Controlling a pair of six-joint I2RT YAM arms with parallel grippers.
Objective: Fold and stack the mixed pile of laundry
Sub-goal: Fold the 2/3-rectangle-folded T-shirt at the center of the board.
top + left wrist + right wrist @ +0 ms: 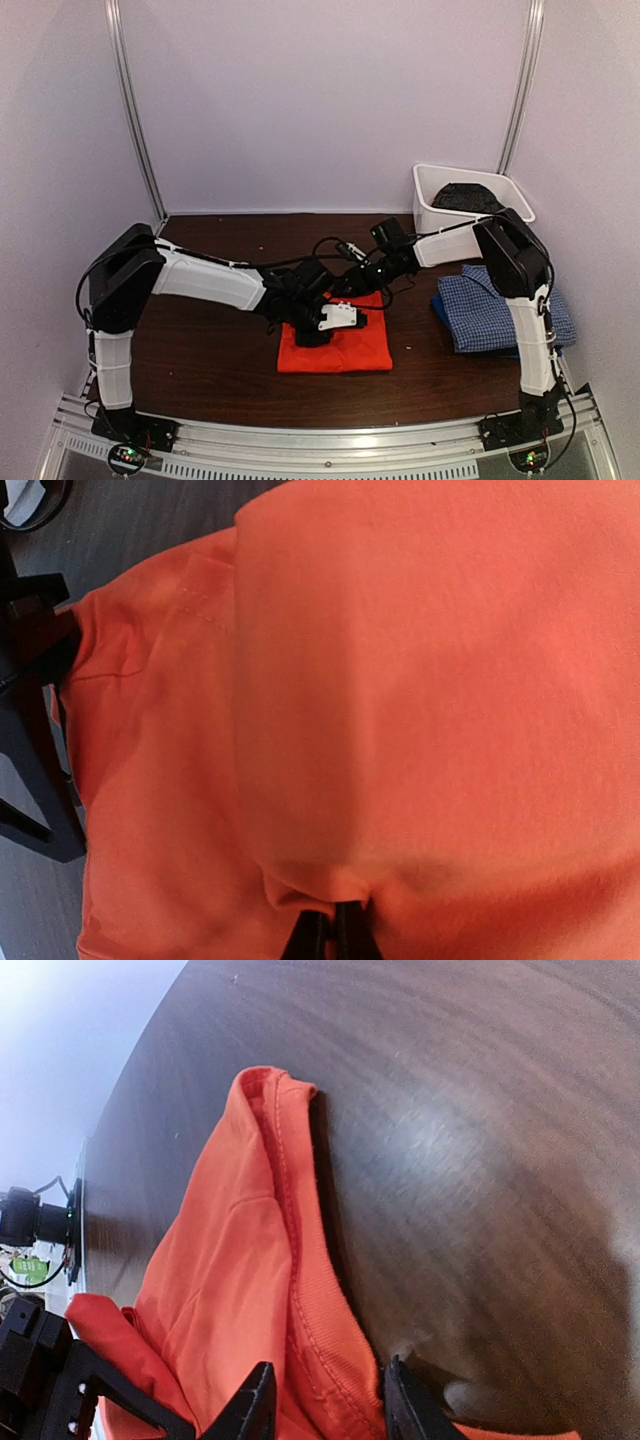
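Jaws of the left gripper (pixel 335 935) pinch a fold of the orange T-shirt (pixel 420 680); the right gripper (pixel 330 1402) stands spread astride its ribbed edge. The shirt lies midway on the table (pixel 200 350). Should the right catch only one layer, lifting could drag the fold askew.

Two robot arms on duty: left arm (pixel 200 280), right arm (pixel 520 290). One orange T-shirt (pixel 335 350). One blue-check shirt (pixel 490 315). One white tub (pixel 432 215), one dark garment (pixel 465 197) inside. One table (pixel 200 350).
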